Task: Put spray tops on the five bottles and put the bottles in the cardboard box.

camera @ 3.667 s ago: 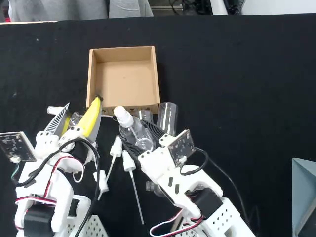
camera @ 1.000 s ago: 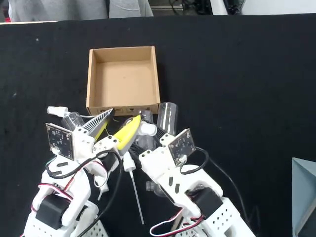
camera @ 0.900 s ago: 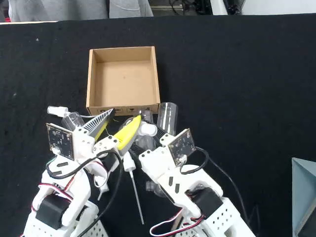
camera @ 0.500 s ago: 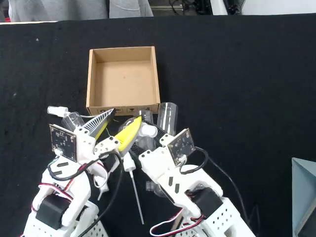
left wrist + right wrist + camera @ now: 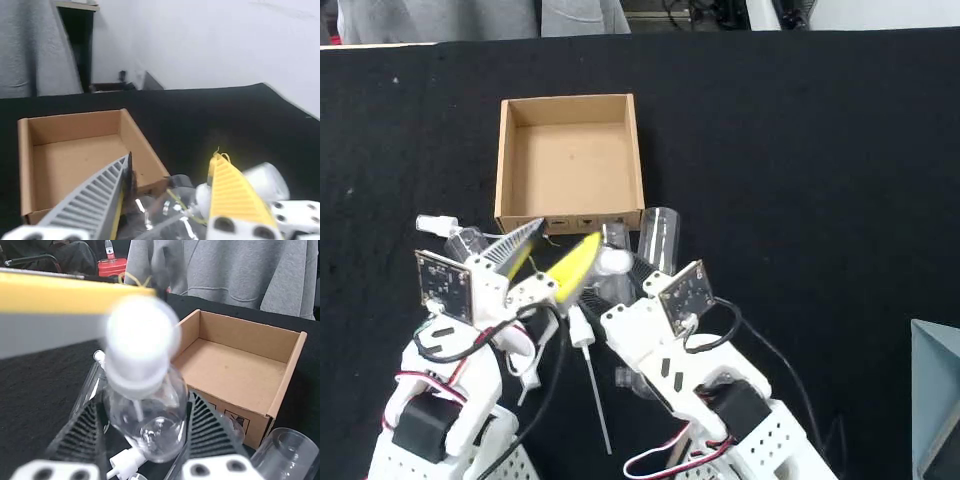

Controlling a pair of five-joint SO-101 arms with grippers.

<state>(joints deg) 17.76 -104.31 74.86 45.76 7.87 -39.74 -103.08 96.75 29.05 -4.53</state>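
Note:
My right gripper [image 5: 145, 407] is shut on a clear bottle [image 5: 147, 427] with a white spray top [image 5: 140, 347], held just in front of the cardboard box [image 5: 240, 360]. From above, the same bottle [image 5: 607, 290] sits between both arms, below the box [image 5: 570, 160]. My left gripper [image 5: 567, 235] stands open beside it, and its yellow finger [image 5: 570, 268] lies against the spray top [image 5: 614, 262]. In the left wrist view the spray top [image 5: 265, 181] is outside the yellow finger [image 5: 230, 195], and clear bottles [image 5: 160, 212] lie between the fingers.
An uncapped bottle [image 5: 658, 238] lies right of the box's front corner. A capped bottle [image 5: 455, 235] lies at the left. Two loose spray tops with tubes [image 5: 584, 345] [image 5: 530, 365] lie between the arms. A grey object [image 5: 935, 390] sits at the right edge.
My left arm has swung right, from the box's front left corner to the held bottle's spray top, and its gripper has stayed open. The right arm has kept still.

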